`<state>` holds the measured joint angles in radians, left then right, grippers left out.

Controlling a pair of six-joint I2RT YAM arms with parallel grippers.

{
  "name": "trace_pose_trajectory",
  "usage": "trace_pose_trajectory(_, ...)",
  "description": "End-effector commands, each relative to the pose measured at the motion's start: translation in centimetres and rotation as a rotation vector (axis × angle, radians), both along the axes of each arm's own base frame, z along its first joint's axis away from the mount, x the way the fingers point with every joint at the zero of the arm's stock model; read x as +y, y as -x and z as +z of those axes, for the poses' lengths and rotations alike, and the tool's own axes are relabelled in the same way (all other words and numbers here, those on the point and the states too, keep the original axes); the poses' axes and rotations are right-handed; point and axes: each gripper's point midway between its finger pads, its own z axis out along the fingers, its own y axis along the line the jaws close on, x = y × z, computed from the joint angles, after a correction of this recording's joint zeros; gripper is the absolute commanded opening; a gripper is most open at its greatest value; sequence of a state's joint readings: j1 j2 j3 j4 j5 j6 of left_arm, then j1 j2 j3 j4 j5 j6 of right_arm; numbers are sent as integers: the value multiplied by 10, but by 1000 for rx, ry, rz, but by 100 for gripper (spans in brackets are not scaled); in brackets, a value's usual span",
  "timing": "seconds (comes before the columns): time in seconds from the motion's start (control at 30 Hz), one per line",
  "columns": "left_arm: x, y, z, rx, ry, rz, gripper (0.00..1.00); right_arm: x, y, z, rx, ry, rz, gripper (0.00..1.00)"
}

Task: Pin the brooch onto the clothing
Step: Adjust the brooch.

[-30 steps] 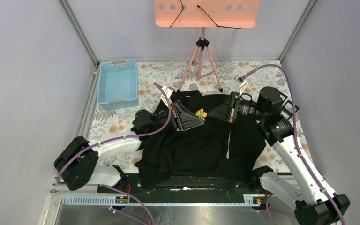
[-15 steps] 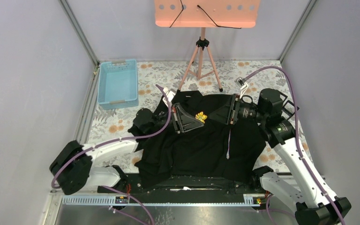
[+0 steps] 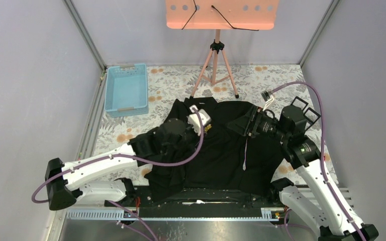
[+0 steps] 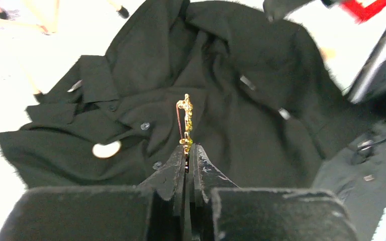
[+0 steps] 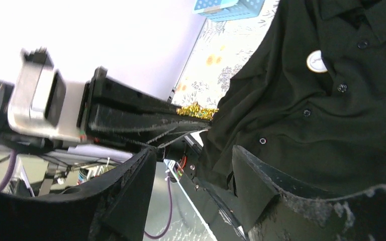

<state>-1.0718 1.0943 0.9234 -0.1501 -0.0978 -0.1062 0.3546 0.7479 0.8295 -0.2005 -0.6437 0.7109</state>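
Note:
The clothing, a black collared button-front shirt (image 3: 221, 155), lies spread across the table. In the left wrist view the gold brooch (image 4: 186, 120) sticks up from my left gripper (image 4: 187, 150), which is shut on its lower end, above the shirt's button placket (image 4: 261, 100). From above, the left gripper (image 3: 204, 126) hangs over the shirt's collar area with the brooch (image 3: 209, 129) at its tip. My right gripper (image 3: 233, 125) is open just right of it, holding nothing. Its wrist view shows the brooch (image 5: 196, 110) in the left fingers (image 5: 130, 120), beyond the right gripper (image 5: 193, 160).
A light blue basket (image 3: 126, 90) stands at the back left on the floral cloth (image 3: 281, 80). A tripod (image 3: 216, 60) carrying an orange board stands at the back centre. Grey walls close in on both sides. A small white round tag (image 4: 105, 149) sits by the shirt's collar.
The right gripper has opened and released the brooch. The left gripper has shut on the brooch, and its wrist has turned and swung over the shirt.

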Motion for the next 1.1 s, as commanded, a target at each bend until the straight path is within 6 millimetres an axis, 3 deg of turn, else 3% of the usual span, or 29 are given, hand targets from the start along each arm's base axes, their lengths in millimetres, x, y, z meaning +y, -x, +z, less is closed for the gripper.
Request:
trace_pose_trajectory(0.0,23,-16,2,-235,-317,86,0,-3,-1,-1,66,-41,-79,64)
trace_pose_trajectory(0.27,16,-20,-3,-391,-519,74,0,1,-4,-27,185,-101,-156,60)
trace_pose_trajectory(0.5,-2,-13,-1,-400,-475,23,0,27,-5,-38,234,-113,-134,57)
trace_pose_trajectory(0.67,-12,-8,-7,-392,-470,-12,0,44,-12,-35,240,-159,-133,54)
trace_pose_trajectory(1.07,-19,-8,-15,-410,-486,19,0,58,-15,-61,290,-109,-154,44)
